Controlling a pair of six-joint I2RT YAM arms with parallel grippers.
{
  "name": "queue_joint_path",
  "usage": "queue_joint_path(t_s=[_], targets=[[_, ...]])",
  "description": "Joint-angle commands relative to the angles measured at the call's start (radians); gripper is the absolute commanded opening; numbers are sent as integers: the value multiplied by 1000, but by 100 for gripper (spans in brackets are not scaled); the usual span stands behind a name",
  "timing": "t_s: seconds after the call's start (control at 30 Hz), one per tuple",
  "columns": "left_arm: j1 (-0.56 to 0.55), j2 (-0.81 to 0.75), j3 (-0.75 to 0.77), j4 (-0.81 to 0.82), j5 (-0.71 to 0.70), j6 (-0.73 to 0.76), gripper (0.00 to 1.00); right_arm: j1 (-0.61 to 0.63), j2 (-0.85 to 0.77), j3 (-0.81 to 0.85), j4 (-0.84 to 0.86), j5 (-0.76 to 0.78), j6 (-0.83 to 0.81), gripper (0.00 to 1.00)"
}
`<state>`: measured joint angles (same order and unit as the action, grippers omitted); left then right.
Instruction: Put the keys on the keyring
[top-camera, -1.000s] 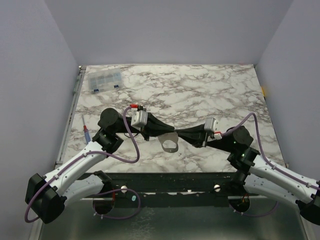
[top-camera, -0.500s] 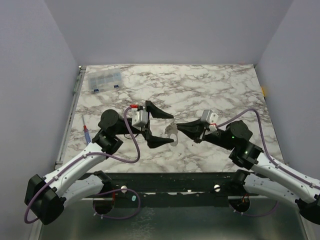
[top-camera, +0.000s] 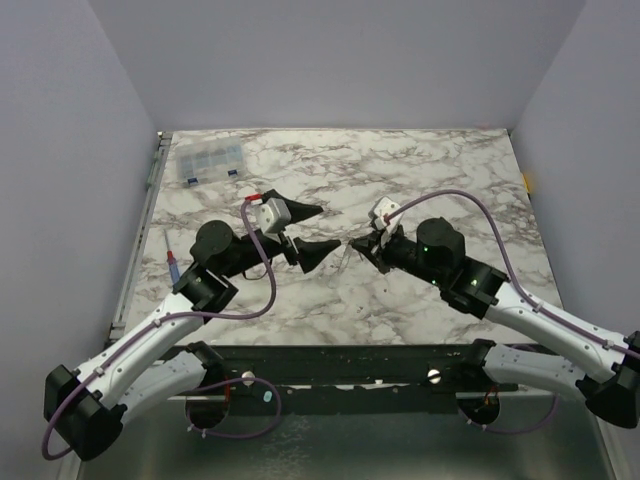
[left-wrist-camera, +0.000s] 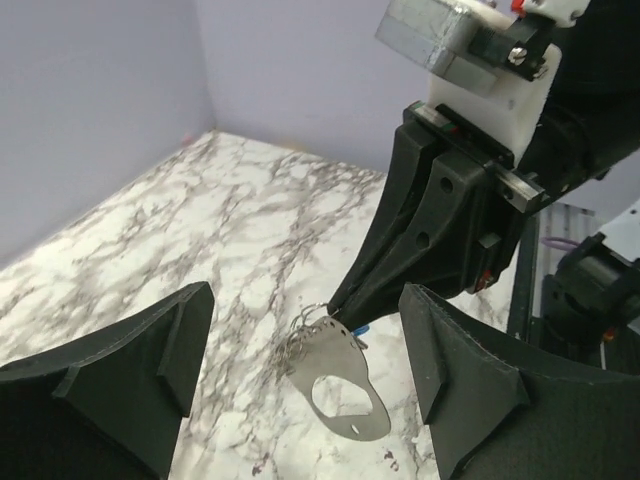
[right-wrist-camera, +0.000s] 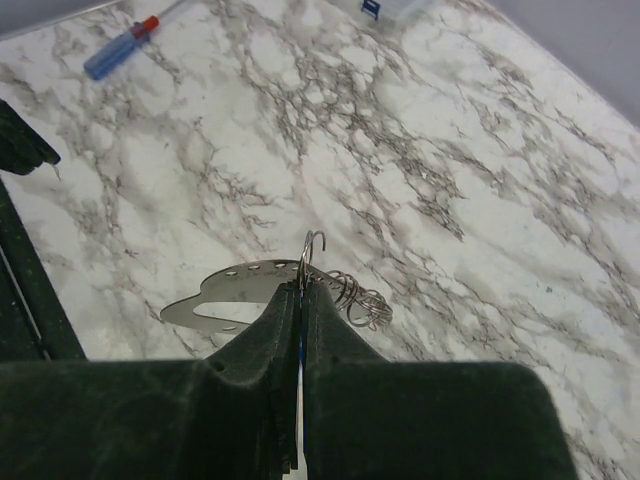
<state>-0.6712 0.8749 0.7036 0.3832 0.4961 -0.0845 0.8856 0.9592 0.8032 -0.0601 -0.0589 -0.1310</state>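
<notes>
The keyring (right-wrist-camera: 303, 255) hangs in the air above the table (top-camera: 450, 170), about midway between the two arms, and it is pinched in my right hand (top-camera: 358, 244). That hand is closed tight. A sliver of blue shows between its fingers, so I judge it grips the ring by its tag, which leaves the loop itself free and standing up out of the fingertips. A flat silvery piece (right-wrist-camera: 250, 285) with a large oval hole dangles off the ring. I take it for some kind of opener, though I can't be sure from its shape. A little cluster of small rings (right-wrist-camera: 360, 297) hangs beside it on the other side. My left hand (top-camera: 330, 226) sits just across from the right, its fingers spread wide and holding nothing, pointed at the ring. From its wrist view the loop and the dangling piece lie right in the gap between the fingers. I read that as one hand steadying the ring while the other is set up to take the loose metal or work the loop. The fine part is that the ring's wire is thin and the piece swings freely. The screwdriver (top-camera: 175, 265) lies near the table's left edge and the box (top-camera: 208, 160) in the far left corner, both well apart from the work.
</notes>
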Motion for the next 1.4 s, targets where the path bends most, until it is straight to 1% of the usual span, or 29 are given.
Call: queue_joint_path(t_s=[0.0, 0.17, 0.33, 0.4, 0.47, 0.53, 0.6, 0.7, 0.77, 0.87, 0.93, 0.97, 1.17, 1.3, 1.33, 1.37], targets=[[-8, 13, 5, -104, -150, -44, 80, 4, 52, 79, -98, 129, 40, 1], [-47, 45, -14, -106, -180, -34, 74, 5, 76, 94, -101, 140, 55, 1], [-155, 115, -20, -105, -245, 27, 66, 4, 68, 104, -104, 115, 65, 1], [-197, 137, -23, -104, -280, 65, 66, 4, 57, 100, -103, 108, 64, 1], [-215, 154, -25, -104, -322, 80, 64, 4, 43, 95, -104, 99, 60, 1], [-217, 161, -28, -104, -333, 113, 57, 4, 26, 87, -104, 92, 60, 1], [-216, 168, -28, -104, -332, 127, 43, 4, 6, 82, -105, 86, 60, 1], [-216, 170, -25, -104, -339, 145, 27, 4, -21, 73, -106, 75, 59, 0], [-217, 165, -26, -104, -354, 152, 24, 4, -37, 67, -106, 65, 59, 1], [-216, 161, -30, -105, -367, 164, 18, 4, -59, 64, -106, 9, 64, 1], [-219, 162, -31, -107, -368, 173, 5, 5, -70, 63, -111, -12, 67, 1], [-221, 158, -32, -107, -373, 175, 0, 4, -73, 63, -115, -19, 70, 1], [-231, 117, -48, -106, -440, 198, 0, 4, -98, 56, -143, -44, 89, 1], [-233, 102, -60, -106, -448, 199, 0, 5, -98, 49, -149, -61, 98, 1], [-233, 98, -59, -110, -445, 201, 8, 4, -96, 51, -152, -61, 99, 1], [-235, 94, -60, -118, -435, 203, 21, 4, -94, 51, -155, -60, 97, 1]])
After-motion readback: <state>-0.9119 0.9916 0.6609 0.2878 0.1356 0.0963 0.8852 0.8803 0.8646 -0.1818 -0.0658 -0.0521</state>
